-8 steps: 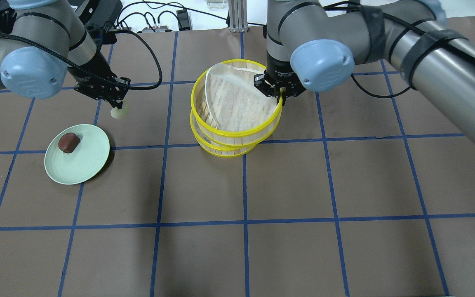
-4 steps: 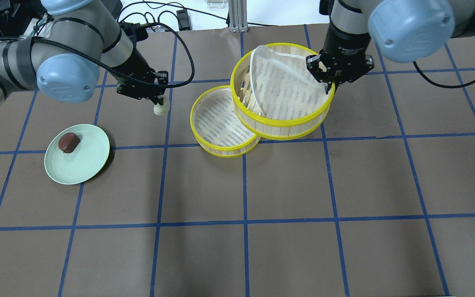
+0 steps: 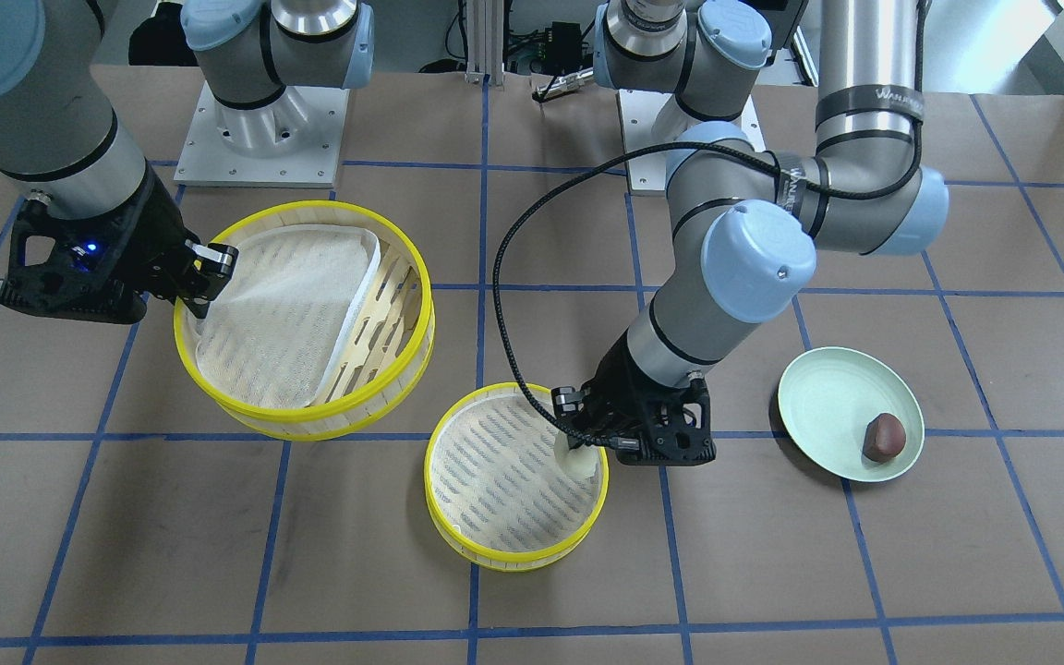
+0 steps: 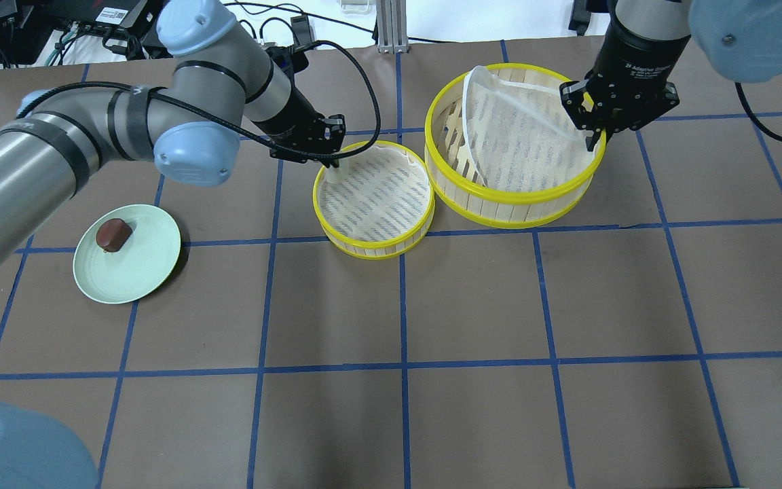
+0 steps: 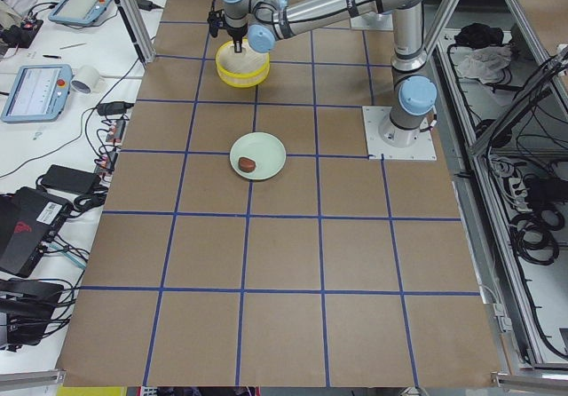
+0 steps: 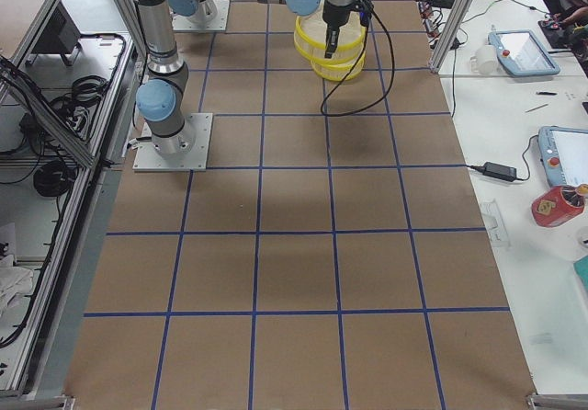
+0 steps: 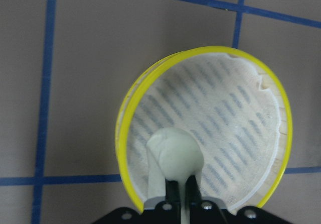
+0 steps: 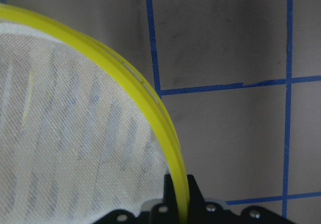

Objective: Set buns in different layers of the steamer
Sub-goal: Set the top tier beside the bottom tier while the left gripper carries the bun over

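The steamer is split in two. Its lower tray [image 4: 374, 248] stands on the table with its mesh liner showing. My right gripper [image 4: 593, 139] is shut on the right rim of the upper tray [image 4: 513, 198], which is just to the right of the lower one; I cannot tell whether it rests on the table. My left gripper [image 4: 329, 163] is shut on the cream-white bun [image 4: 332, 174] and holds it just inside the lower tray's left rim, as the left wrist view [image 7: 173, 153] shows. The dark reddish-brown bun [image 4: 113, 234] lies on a plate.
The pale green plate [image 4: 143, 272] sits at the table's left, well away from the trays. The upper tray's liner [image 4: 520, 146] is bunched to one side, baring slats [image 4: 455, 125]. Blue tape lines grid the brown table. Cables and boxes lie beyond the far edge.
My right gripper carried the upper tray rightward, fully off the lower tray. My left gripper moved right with the cream-white bun, from outside the steamer to over the lower tray's left rim.
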`<state>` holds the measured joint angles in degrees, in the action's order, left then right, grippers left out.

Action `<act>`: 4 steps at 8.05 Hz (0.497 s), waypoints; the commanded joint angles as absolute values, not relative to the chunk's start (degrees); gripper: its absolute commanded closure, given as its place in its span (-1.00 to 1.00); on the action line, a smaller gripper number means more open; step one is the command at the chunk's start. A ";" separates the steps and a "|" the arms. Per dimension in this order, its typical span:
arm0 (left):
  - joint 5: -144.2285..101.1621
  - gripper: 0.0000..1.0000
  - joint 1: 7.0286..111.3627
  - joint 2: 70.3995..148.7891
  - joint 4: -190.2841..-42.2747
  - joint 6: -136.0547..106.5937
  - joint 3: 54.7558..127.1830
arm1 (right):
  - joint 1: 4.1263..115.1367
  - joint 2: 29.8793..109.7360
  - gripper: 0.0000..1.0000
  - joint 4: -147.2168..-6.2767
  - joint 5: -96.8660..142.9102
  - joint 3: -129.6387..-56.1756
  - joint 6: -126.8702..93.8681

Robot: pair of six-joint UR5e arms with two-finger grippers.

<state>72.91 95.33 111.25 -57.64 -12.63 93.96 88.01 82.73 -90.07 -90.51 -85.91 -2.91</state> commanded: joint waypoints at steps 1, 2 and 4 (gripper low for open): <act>71.54 1.00 98.87 116.35 -50.90 -16.08 93.78 | 87.71 82.97 0.78 -89.82 -90.53 -86.31 -2.55; 71.46 1.00 99.05 116.98 -50.71 -16.08 93.87 | 87.71 82.97 0.78 -89.82 -90.53 -86.31 -2.55; 71.54 -0.67 99.05 117.16 -50.89 -16.08 93.96 | 87.71 82.97 0.78 -89.82 -90.53 -86.40 -2.55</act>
<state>71.51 98.86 116.71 -50.99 -15.98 93.90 87.72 82.95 -89.82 -90.53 -86.29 -2.55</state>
